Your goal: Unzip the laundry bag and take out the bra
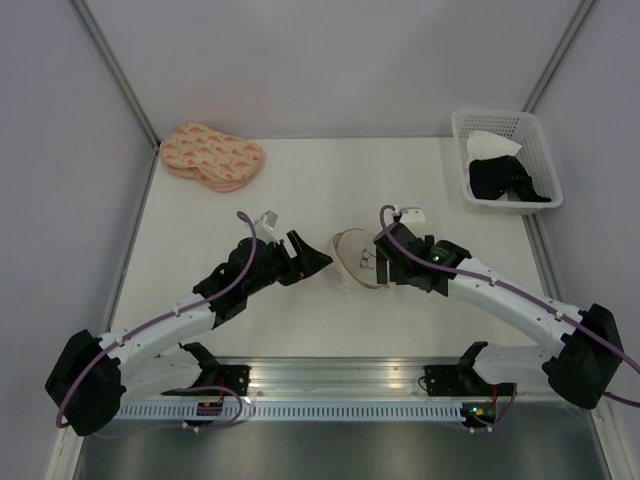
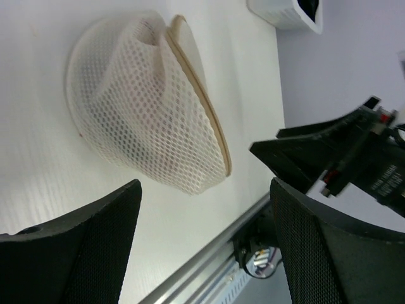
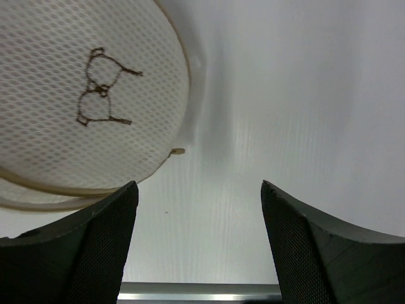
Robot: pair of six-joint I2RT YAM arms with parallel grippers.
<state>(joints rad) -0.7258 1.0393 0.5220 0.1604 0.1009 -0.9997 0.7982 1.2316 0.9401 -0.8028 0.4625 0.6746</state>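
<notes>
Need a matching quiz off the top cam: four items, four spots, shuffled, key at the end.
Items:
1. laundry bag
2. peach pads
3. white basket
4. black garment

Places:
A. far right corner of the table
B. inside the white basket
C. middle of the table
D. far left corner of the table

Pairs: 1-C, 2-D, 3-A, 4-B
</notes>
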